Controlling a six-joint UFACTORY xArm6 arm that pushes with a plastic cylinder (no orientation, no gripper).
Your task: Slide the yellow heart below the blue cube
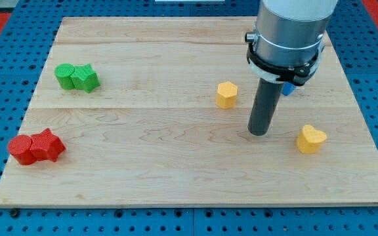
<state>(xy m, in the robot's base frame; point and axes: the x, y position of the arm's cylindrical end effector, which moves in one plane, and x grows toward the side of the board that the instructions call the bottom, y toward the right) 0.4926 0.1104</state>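
Note:
The yellow heart (311,139) lies on the wooden board at the view's right, lower part. The blue cube (287,87) is mostly hidden behind the arm's grey body; only a small blue corner shows above and to the left of the heart. My tip (259,133) rests on the board to the left of the yellow heart, a short gap apart from it, and below the blue cube. A yellow hexagon block (226,94) stands to the upper left of my tip.
A green cylinder (64,75) and green star (84,78) touch each other at the upper left. A red cylinder (21,149) and red star (47,145) touch at the lower left. The board's right edge (373,141) is near the heart.

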